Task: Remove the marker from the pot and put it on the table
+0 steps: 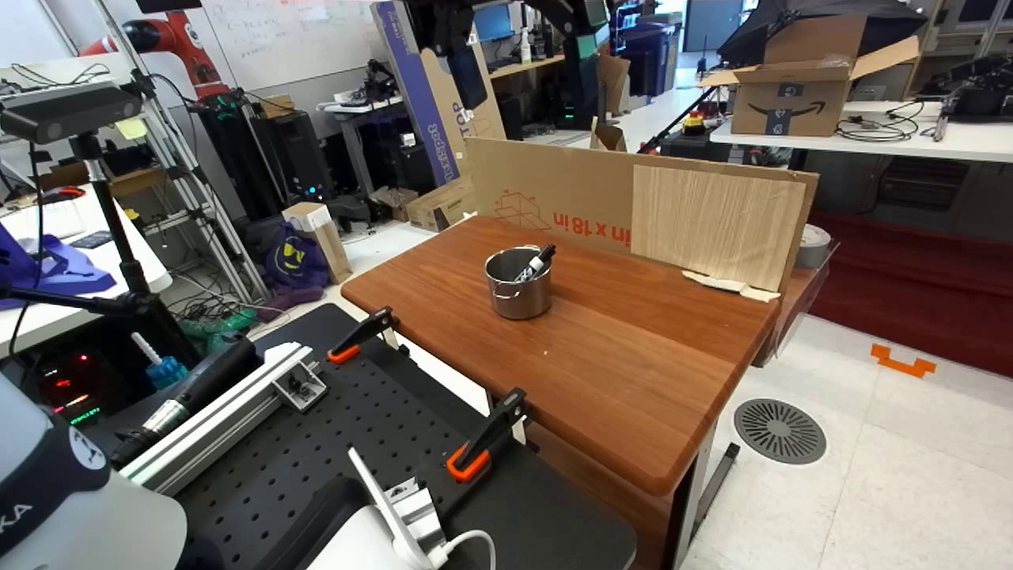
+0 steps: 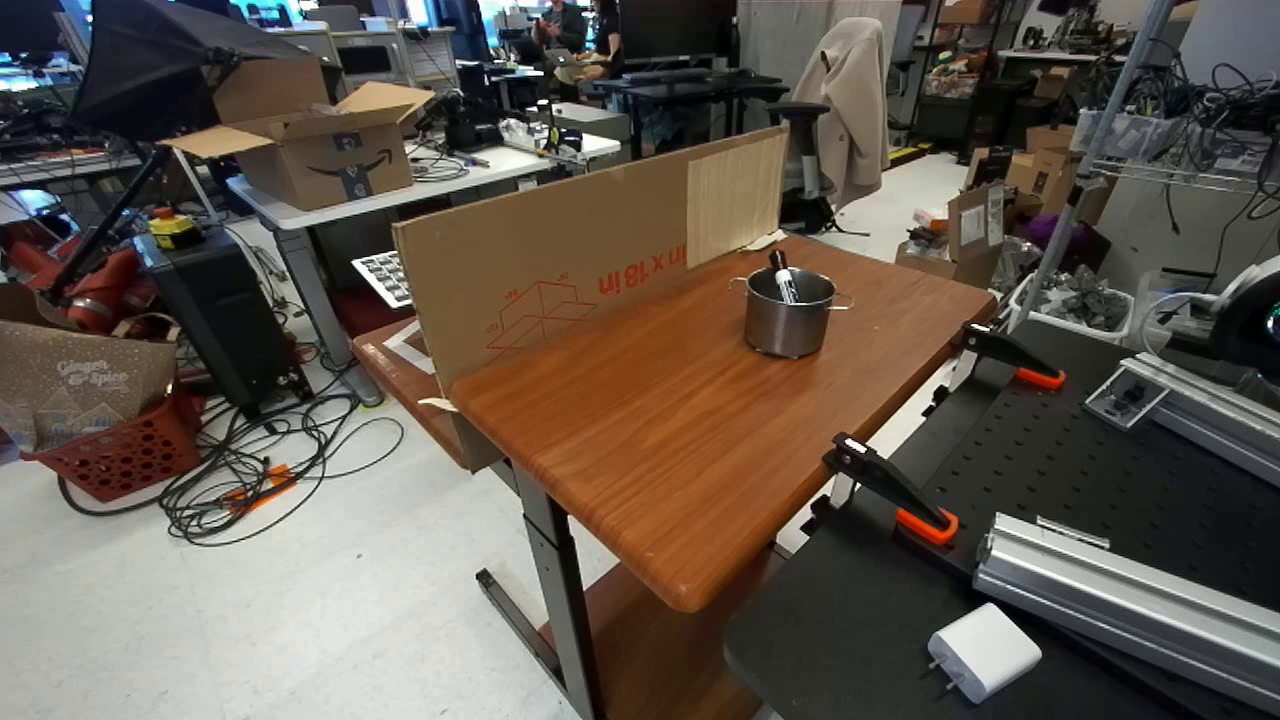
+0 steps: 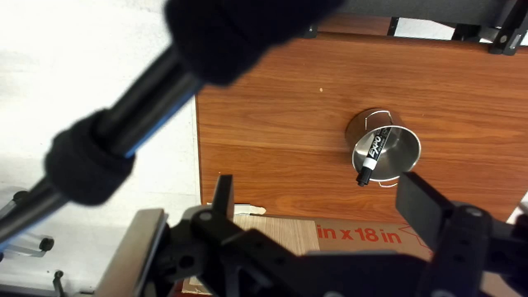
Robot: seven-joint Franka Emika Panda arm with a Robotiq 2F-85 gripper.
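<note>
On the reddish-brown wooden table (image 3: 268, 123), below my wide-spread black gripper (image 3: 314, 177), a round silver metal pot (image 1: 520, 301) holds a slim black-and-white marker (image 3: 374, 152) slanting cap-up.

Marker (image 3: 375, 151): black cap, white band, black label with white EXPO lettering. Pot (image 2: 786, 325): shiny silver. Surface (image 2: 640, 410): reddish-brown, streaky wood grain. Fingers (image 3: 421, 206): near-black. 2 clamps (image 1: 492, 431): black and orange. Cardboard panel (image 2: 570, 235): tan, red print.
</note>
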